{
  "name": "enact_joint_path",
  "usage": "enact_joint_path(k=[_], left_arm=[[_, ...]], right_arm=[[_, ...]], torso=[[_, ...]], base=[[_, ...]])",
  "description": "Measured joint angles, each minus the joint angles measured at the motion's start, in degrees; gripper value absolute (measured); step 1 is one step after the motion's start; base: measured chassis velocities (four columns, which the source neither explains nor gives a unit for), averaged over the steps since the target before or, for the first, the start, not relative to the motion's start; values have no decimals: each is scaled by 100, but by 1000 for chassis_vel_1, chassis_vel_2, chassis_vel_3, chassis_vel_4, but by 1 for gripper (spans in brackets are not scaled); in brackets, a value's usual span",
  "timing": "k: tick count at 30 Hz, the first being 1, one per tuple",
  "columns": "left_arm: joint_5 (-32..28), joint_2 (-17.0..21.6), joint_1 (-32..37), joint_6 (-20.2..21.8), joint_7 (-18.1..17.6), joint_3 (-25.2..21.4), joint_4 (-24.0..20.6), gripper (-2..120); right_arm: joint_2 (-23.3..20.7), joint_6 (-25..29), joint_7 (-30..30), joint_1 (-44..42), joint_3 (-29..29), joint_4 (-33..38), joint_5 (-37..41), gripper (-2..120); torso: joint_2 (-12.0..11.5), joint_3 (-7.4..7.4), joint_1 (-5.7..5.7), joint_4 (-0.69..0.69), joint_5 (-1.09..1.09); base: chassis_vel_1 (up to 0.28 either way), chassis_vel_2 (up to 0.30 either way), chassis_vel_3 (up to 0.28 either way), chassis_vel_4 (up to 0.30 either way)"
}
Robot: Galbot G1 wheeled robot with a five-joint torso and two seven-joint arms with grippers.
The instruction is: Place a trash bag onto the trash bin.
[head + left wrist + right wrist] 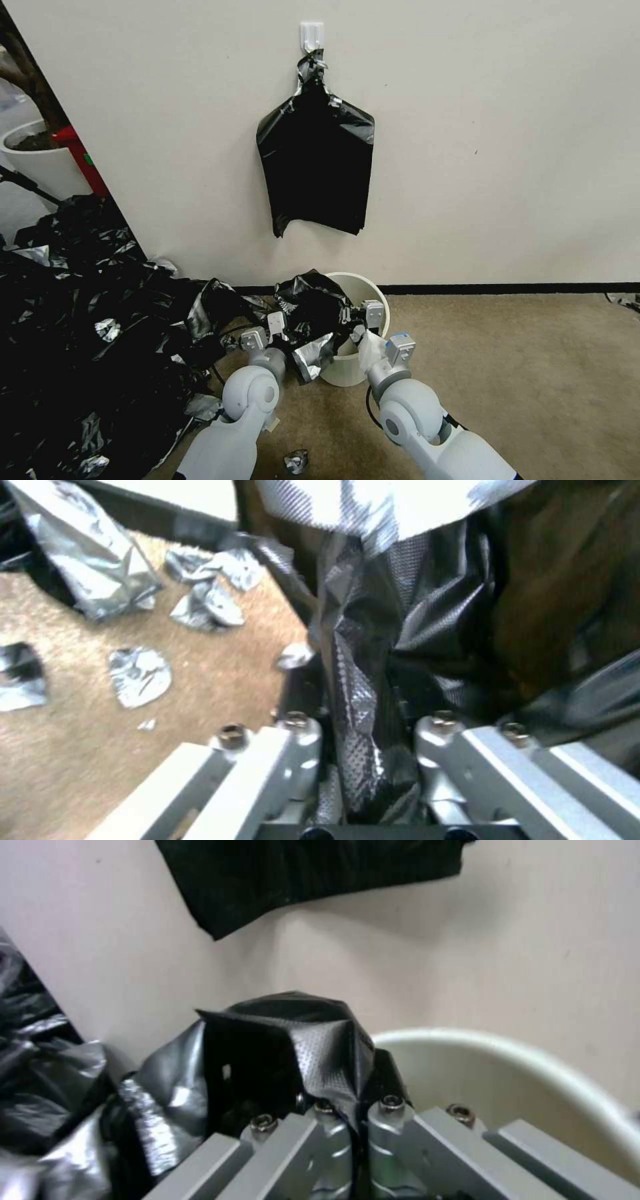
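Low center of the head view: the trash bag is bunched over the left side of the trash bin. Left gripper looks clamped on a fold of it; right gripper pinches its edge tight.

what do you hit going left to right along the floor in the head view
black plastic heap → left gripper → trash bag → right gripper, over the trash bin → bare carpet
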Motion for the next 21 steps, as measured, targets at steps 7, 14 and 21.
enact_joint_path(k=[7, 14, 21], left_arm=[[384, 416, 170, 255, 409, -105, -473, 2], [1080, 909, 488, 432, 1567, -317, -1107, 2], [1379, 971, 673, 294, 2338, -551, -1382, 2]], right_arm=[[-149, 80, -83, 180, 149, -151, -248, 0], [-472, -284, -89, 428, 410, -369, 116, 0], [-815, -1045, 14, 396, 765, -544, 576, 0]], torso=[[0, 1, 0, -1, -1], [0, 0, 0, 0, 1], [0, 0, 0, 0, 1]], base=[[0, 0, 0, 0], [0, 0, 0, 0], [0, 0, 0, 0]])
